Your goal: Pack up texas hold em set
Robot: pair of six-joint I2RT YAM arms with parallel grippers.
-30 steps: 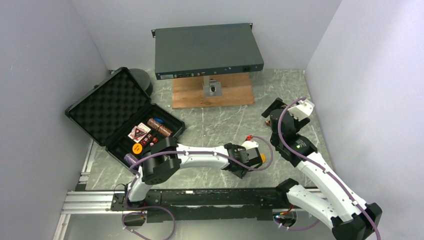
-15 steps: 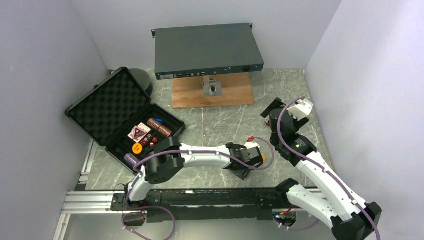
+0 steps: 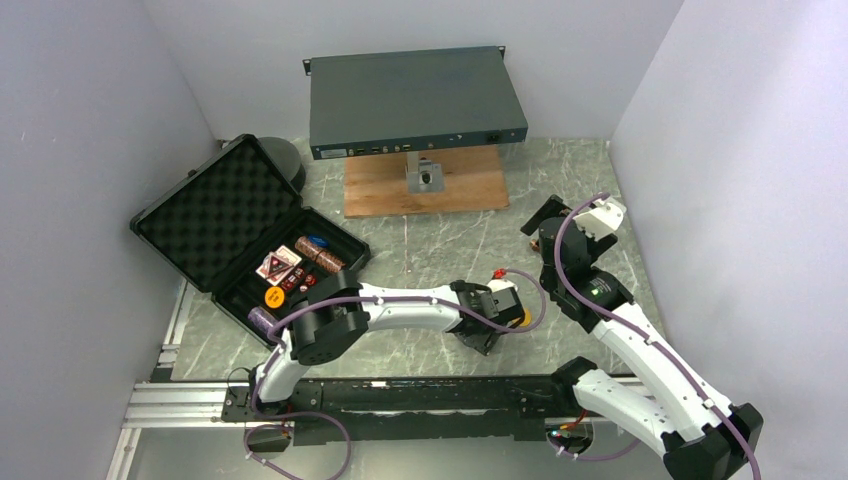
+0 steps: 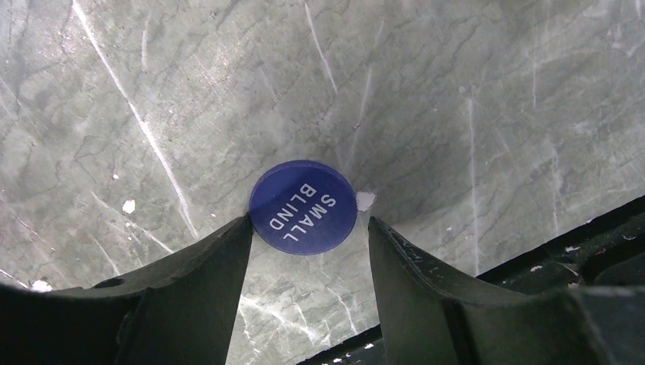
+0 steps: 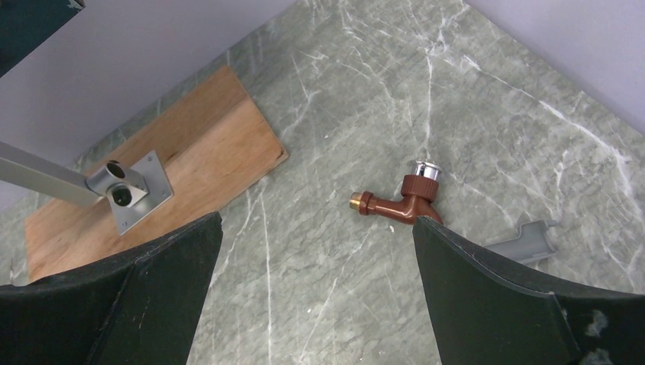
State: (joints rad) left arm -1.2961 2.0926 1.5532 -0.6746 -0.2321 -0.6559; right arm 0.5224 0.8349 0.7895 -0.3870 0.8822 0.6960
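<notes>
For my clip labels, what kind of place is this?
Probably a robot lab test cell: plain walls box in a marble-patterned table, and two robot arms are mounted along a metal rail at its near edge.

The right gripper [image 5: 316,220] hangs with its black jaws spread wide over the marble table [image 5: 471,114], a brown tap fitting [image 5: 403,204] lying just by the right-hand finger, a grey clip [image 5: 529,239] beside it, and a wooden board [image 5: 198,152] with its metal bracket [image 5: 129,186] off to the left.

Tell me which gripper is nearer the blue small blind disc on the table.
Left. The left gripper sits right over the small blind disc, a finger on each side; the right gripper hangs farther back, open, by the brown tap.
</notes>
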